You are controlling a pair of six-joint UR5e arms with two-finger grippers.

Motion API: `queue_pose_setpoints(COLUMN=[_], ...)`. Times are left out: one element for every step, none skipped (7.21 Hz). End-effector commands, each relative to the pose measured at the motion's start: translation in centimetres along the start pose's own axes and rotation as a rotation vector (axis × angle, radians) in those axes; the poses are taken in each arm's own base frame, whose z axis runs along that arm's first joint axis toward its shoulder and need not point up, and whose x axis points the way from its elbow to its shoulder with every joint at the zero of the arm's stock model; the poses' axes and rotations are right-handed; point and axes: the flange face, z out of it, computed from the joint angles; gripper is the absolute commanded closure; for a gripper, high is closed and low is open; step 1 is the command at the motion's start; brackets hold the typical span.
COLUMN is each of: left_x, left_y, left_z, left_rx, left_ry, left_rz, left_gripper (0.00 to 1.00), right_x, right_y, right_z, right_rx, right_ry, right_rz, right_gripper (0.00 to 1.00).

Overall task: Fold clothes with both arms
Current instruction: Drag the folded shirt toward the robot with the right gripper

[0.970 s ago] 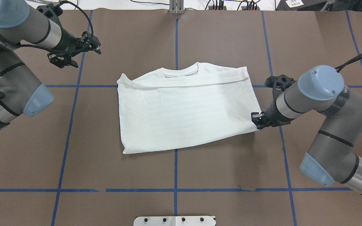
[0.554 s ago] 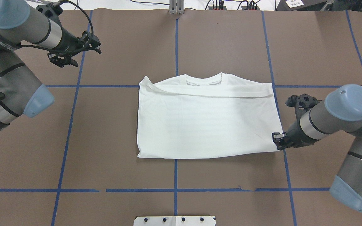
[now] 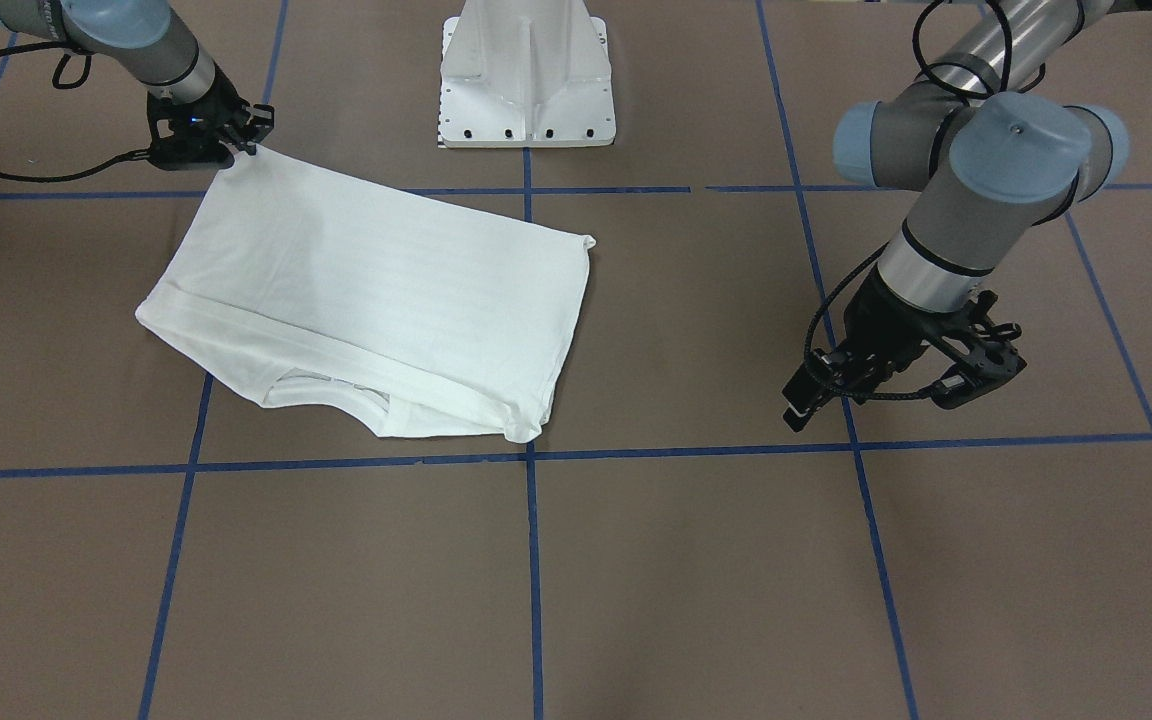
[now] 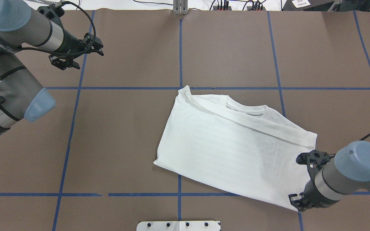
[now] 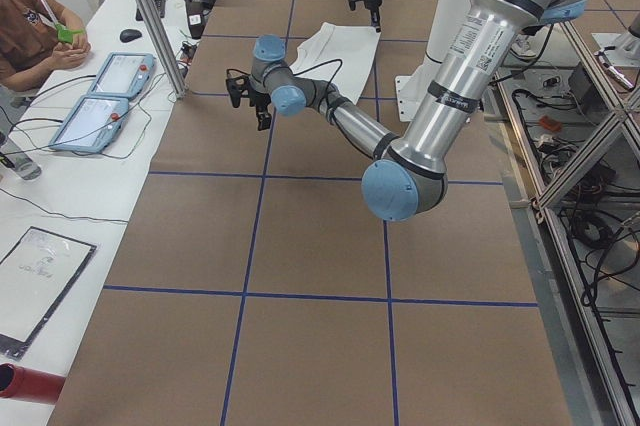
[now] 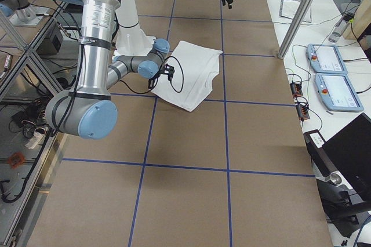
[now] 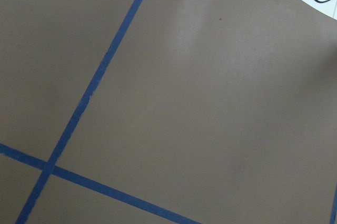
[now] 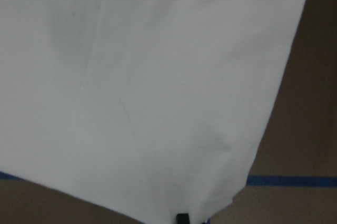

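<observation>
2 ARMS, 1 FOLDED T-SHIRT: TABLE CONTENTS

Item 1, left of the overhead view: left arm (image 4: 27,29), a silver-grey tube with light-blue joint caps and a black cable. Its left gripper (image 4: 85,59), a black claw, hangs over bare table with the jaws spread wide and nothing between them. Its wrist camera shows brown surface and tape. It is well apart from the shirt.

Item 2, surface: table (image 4: 124,144), with a matt brown covering marked into squares by blue tape lines (image 4: 180,48).

Item 3, right of centre: T-shirt (image 4: 236,154), white and soft. It is folded into a rough 4-sided slab and lies skewed diagonally across the grid. The ribbed round collar (image 4: 246,109) sits at the far edge. 1 folded band of cloth runs just beneath it from side to side. The cloth shows faint creases.

Item 4, far right: right arm (image 4: 358,166), of the same build. Its right gripper (image 4: 295,202) is clamped on the shirt's near right corner. The wrist camera shows white cloth across most of the frame, with 1 black fingertip (image 8: 181,217) at the bottom edge. Whether that corner is lifted off the table cannot be told.
</observation>
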Motion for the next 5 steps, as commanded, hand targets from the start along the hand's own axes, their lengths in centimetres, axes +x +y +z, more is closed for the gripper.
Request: queue_pose_setpoints(left_x=[0.0, -0.1, 0.1, 0.3, 0.3], left_y=[0.3, 0.4, 1.1, 1.3, 1.3], left_z=[0.1, 0.3, 0.7, 0.8, 0.7], left_rx=[0.005, 0.003, -0.002, -0.004, -0.006], left_ry=[-0.001, -0.003, -0.005, -0.003, 0.002], left_rz=[0.003, 0.003, 0.011, 0.015, 0.026], left_gripper=[0.01, 0.01, 0.01, 0.01, 0.01], right_x=[-3.0, -3.8, -4.1, -5.1, -6.3], right_y=[6.6, 9.2, 10.6, 10.6, 9.3], right_z=[2.6, 4.1, 4.9, 4.6, 3.4], right_rx=[-0.111, -0.150, -0.166, -0.163, -0.137], right_ry=[0.021, 0.044, 0.060, 0.040, -0.007], right_rz=[-0.008, 0.020, 0.043, 0.044, 0.060], right_gripper=[1.00, 1.00, 1.00, 0.01, 0.00])
